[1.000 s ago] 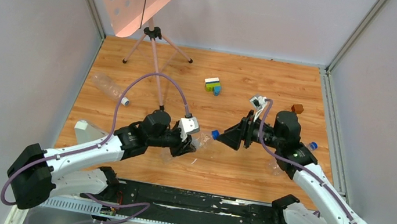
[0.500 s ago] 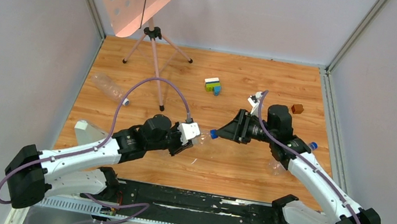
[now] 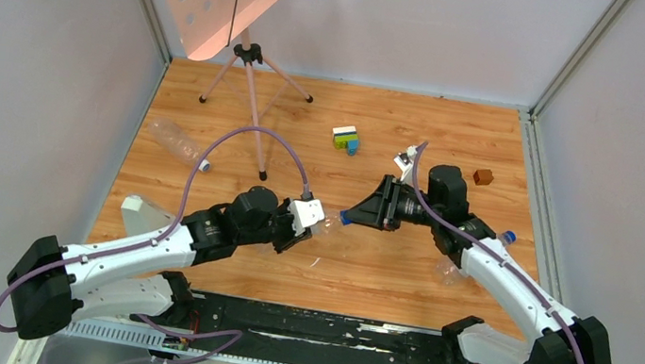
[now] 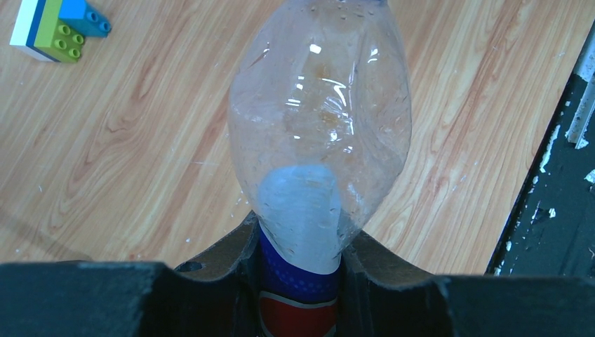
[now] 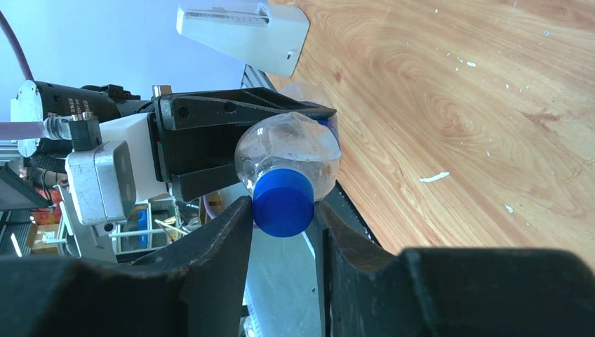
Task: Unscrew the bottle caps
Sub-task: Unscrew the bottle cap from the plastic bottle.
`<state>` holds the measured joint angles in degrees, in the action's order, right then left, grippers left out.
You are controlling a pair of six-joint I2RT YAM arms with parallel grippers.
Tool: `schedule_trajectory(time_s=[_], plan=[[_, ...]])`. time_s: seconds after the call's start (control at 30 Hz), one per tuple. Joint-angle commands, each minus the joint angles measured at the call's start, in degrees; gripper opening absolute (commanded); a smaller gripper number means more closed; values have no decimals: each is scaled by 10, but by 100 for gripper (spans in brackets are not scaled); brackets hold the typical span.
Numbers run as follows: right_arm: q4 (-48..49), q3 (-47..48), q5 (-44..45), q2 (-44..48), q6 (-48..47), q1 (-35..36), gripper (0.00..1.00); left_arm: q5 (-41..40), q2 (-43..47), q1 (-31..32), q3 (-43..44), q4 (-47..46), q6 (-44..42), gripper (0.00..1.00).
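Note:
A clear crinkly bottle (image 3: 326,224) with a blue and red label hangs above the table, and my left gripper (image 3: 310,230) is shut on its labelled body. In the left wrist view the bottle (image 4: 319,126) points away from the gripper (image 4: 300,242). Its dark blue cap (image 3: 346,217) faces my right gripper (image 3: 353,217). The right wrist view shows that gripper (image 5: 283,210) shut on the cap (image 5: 283,201), one finger touching each side. An unlabelled bottle (image 3: 174,140) with a whitish cap (image 3: 204,165) lies at the left. Another blue cap (image 3: 508,236) shows beside the right arm.
A toy block cluster (image 3: 345,138) and a small brown cube (image 3: 483,177) lie at the back. A music stand on a tripod (image 3: 250,58) rises at the back left. A white wedge (image 3: 138,210) sits by the left arm. A clear bottle (image 3: 447,272) lies under the right arm.
My right gripper has moved left onto the blue cap and its fingers have come together on it. The left arm has shifted the bottle a little.

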<state>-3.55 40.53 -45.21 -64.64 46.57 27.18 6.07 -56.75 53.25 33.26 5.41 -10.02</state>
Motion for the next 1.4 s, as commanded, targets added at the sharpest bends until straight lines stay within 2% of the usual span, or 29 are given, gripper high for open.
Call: schedule_trajectory(time_s=[0.0,0.03,0.23,0.27,0.4,0.57,0.73,0.97,1.23,1.27,1.37], plan=[[52,-1,-20,-5,6,-2,34,8,14,2,-1,-24,-10,0],[53,-1,-24,-7,2,-2,32,10,14,2,-1,-24,-9,0],[58,-6,-51,-14,-62,2,1,28,12,3,2,-28,21,0],[58,-8,-49,-8,-81,2,0,31,11,2,6,-26,35,0],[78,-31,-35,35,-177,10,0,96,3,-22,10,-35,76,0],[103,-39,-68,67,-229,10,0,179,1,-43,9,-47,94,0],[60,-28,-89,74,-298,10,0,245,0,-61,16,-41,96,0],[20,-27,-118,92,-340,12,0,321,3,-78,18,-41,110,0],[-12,-11,-66,103,-360,34,0,381,-12,-82,38,-26,123,0],[-10,-11,-35,108,-343,33,3,358,-15,-82,40,-19,118,0],[-16,-4,51,123,-279,32,29,290,-18,-82,39,4,105,0]])
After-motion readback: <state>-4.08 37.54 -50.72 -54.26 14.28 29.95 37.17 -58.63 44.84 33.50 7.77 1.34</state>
